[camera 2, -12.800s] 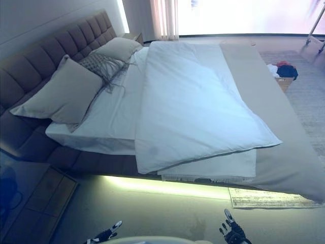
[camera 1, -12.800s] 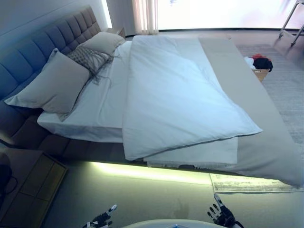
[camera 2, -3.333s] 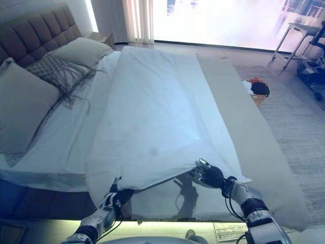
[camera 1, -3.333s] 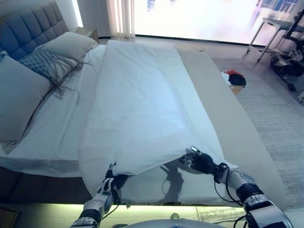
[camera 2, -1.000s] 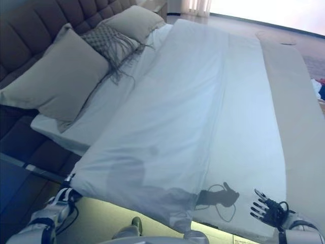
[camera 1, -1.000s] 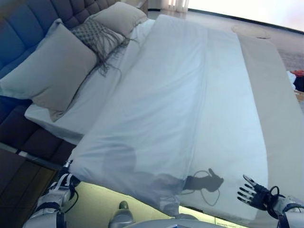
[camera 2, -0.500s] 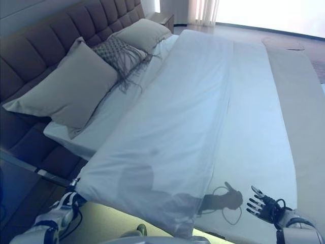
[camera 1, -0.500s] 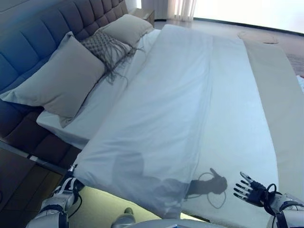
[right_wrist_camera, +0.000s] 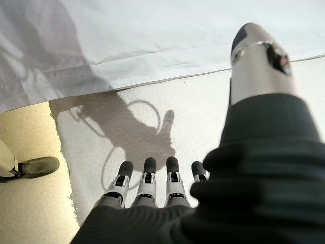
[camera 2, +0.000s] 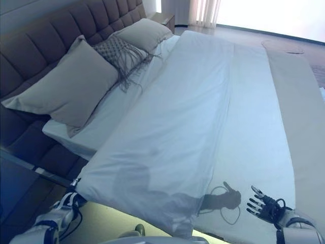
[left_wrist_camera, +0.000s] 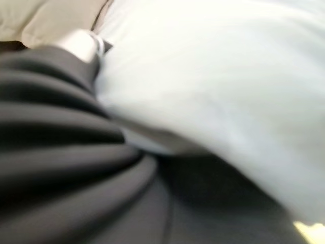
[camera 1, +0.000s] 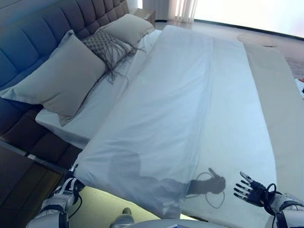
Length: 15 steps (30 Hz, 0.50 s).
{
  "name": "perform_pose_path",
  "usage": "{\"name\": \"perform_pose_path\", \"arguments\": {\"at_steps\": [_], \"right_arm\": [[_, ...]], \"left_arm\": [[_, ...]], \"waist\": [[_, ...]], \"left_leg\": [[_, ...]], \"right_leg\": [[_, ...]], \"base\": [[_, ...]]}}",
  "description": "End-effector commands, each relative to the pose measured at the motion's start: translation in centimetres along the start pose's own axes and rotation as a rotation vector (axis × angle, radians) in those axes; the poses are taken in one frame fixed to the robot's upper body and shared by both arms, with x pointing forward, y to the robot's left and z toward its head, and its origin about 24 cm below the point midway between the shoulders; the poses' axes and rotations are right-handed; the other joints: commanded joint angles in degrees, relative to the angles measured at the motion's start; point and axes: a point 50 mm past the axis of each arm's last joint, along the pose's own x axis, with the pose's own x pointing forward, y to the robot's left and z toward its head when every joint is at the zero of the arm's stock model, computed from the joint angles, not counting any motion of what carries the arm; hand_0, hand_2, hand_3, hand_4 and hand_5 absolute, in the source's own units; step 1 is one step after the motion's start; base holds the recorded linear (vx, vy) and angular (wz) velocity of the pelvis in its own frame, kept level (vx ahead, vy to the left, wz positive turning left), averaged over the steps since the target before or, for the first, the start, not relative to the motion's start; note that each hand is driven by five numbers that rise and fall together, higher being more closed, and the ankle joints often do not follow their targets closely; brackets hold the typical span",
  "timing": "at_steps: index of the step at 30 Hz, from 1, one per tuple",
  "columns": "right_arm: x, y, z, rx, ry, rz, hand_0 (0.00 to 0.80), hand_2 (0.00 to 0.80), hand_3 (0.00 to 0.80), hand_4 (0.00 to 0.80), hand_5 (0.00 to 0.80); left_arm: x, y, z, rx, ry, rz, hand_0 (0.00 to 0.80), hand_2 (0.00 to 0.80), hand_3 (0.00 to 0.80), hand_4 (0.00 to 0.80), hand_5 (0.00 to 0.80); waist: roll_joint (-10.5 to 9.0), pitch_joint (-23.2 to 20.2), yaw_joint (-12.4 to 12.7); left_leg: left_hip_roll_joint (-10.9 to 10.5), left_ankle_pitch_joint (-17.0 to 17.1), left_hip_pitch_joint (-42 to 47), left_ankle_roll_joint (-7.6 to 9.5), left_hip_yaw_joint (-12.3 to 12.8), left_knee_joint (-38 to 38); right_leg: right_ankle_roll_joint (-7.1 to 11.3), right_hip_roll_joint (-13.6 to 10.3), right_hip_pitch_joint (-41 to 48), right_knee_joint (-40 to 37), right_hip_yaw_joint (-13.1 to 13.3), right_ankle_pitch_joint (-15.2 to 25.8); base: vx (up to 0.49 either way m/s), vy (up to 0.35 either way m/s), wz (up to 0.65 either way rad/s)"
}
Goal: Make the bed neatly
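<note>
I see a white duvet spread smooth over the bed, my two hands at its near edge.

No writing is legible anywhere. The duvet is thin, soft cloth with one long lengthwise crease; its near left corner hangs off the mattress at my left hand, whose fingers are closed on the corner. My right hand hovers above the near right edge, fingers straight and spread, holding nothing. Two plain beige pillows and a grey fringed cushion lean on the tufted, padded headboard. A beige cover lies along the right side.
</note>
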Motion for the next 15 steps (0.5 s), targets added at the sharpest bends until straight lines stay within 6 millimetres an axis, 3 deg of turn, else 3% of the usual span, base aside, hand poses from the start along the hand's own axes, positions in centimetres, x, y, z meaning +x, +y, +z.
{"name": "perform_pose_path", "arguments": {"at_steps": [1,2,3,15], "right_arm": [[-0.4,-0.2,1.0,-0.003,-0.023,-0.015,0.0,0.0,0.0,0.0,0.0],[-0.3,-0.1,0.9,-0.004,-0.021,-0.012,0.0,0.0,0.0,0.0,0.0],[-0.3,-0.1,0.8,-0.005,-0.019,-0.01,0.0,0.0,0.0,0.0,0.0],[0.0,0.3,0.4,0.007,-0.017,0.008,0.0,0.0,0.0,0.0,0.0]], "left_arm": [[-3.9,2.9,5.6,0.012,-0.188,0.092,0.653,0.653,0.653,0.653,0.653],[-3.9,3.1,5.5,0.011,-0.183,0.1,0.041,0.041,0.041,0.041,0.041],[-4.0,3.3,5.3,0.007,-0.178,0.11,0.0,0.0,0.0,0.0,0.0],[-5.2,6.4,3.3,0.015,-0.091,0.246,0.0,0.0,0.0,0.0,0.0]], "waist": [[0.87,0.73,6.18],[0.82,0.8,6.19],[0.75,0.83,6.16],[0.05,1.1,7.01]], "left_leg": [[-0.03,-7.06,2.51,1.68,0.55,3.12],[-0.06,-7.1,2.46,1.77,0.62,3.2],[-0.09,-7.17,2.48,1.87,0.7,3.23],[-0.3,-7.72,2.16,2.57,0.99,3.95]], "right_leg": [[3.21,-3.7,-5.96,2.53,1.22,5.06],[3.28,-3.78,-6.01,2.53,1.27,5.14],[3.35,-3.83,-6.01,2.49,1.35,5.2],[3.71,-4.15,-6.15,2.34,1.32,5.79]], "base": [[0.0,0.0,0.0],[0.0,0.0,0.0],[0.0,0.0,0.0],[0.003,0.005,0.03]]}}
